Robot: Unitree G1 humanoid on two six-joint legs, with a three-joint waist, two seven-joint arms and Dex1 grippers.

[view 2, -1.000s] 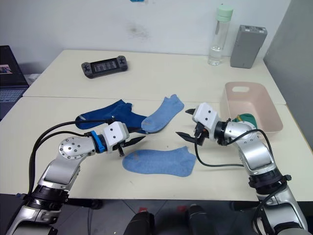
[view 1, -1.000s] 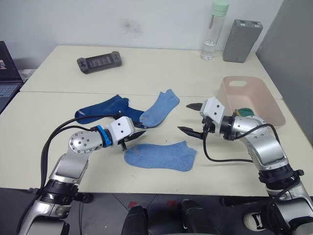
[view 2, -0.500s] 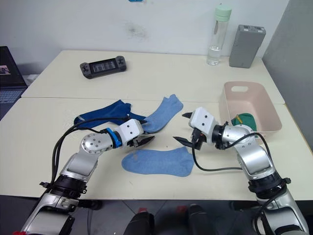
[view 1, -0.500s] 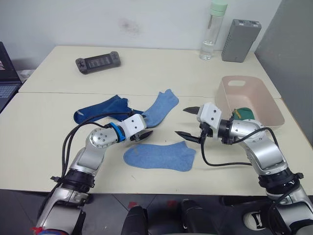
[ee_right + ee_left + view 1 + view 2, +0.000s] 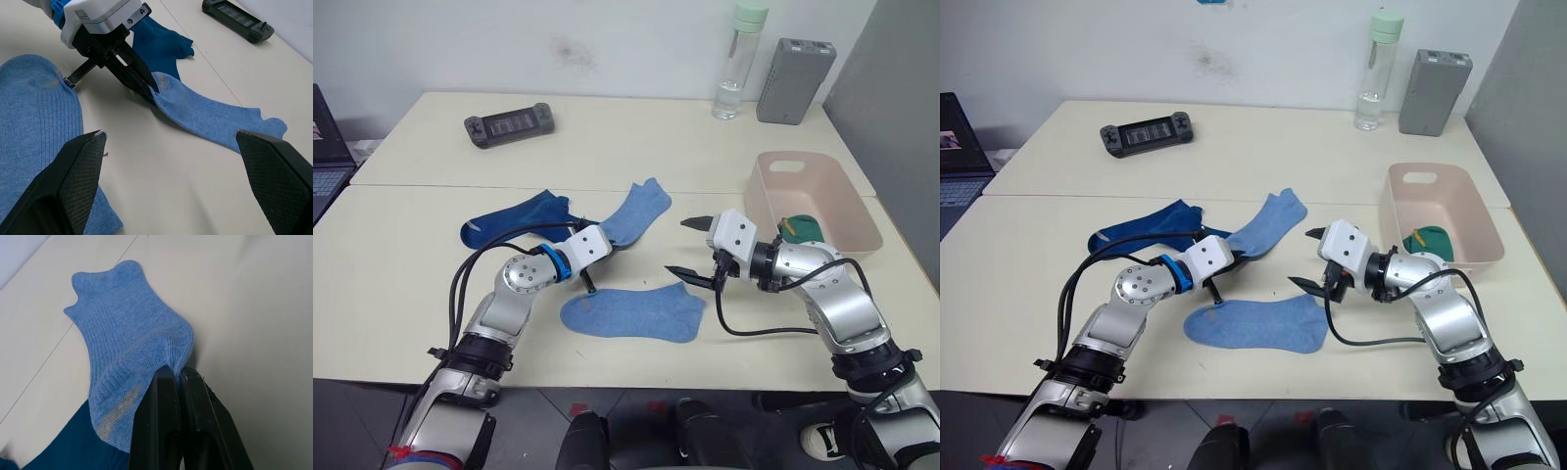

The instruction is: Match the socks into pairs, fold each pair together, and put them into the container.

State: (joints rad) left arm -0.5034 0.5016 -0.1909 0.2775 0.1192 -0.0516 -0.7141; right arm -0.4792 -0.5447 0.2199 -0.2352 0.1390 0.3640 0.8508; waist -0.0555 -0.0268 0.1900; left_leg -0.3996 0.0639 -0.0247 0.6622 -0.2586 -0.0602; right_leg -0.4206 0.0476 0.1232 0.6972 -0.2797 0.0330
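Item 1. Left gripper [image 5: 607, 249]: jaws pinched together on the toe edge of the upper light blue ribbed fabric sock [image 5: 631, 212], which lies on the cream counter [image 5: 411, 245] with its toe end partly over the dark navy blue fabric socks [image 5: 509, 220].

Item 2. Right gripper [image 5: 690, 247]: jaws spread wide, holding nothing, hovering just beside the end of the lower light blue fabric sock [image 5: 631, 313], which lies flat near the counter's front edge.

Item 3. Pale pink rectangular plastic bin [image 5: 847, 211], at the robot's right: a green fabric sock bundle [image 5: 801, 227] rests inside.

Item 4. Bystanders at the counter's far side: black handheld controller [image 5: 509, 125], clear water bottle with pale green cap [image 5: 736, 61], grey box [image 5: 795, 67].

Risks, as judged:
- The left grip takes only a thin margin of fabric; a quick pull may let the sock slip free.
- The gripped toe overlaps the navy socks, so dragging may catch and shift them, muddling the remaining pair.
- The two light blue socks lie apart and at different angles; laying one on the other without alignment gives a loose fold.
- The open right jaws sit close to the left arm's likely path; a crossing move risks contact.
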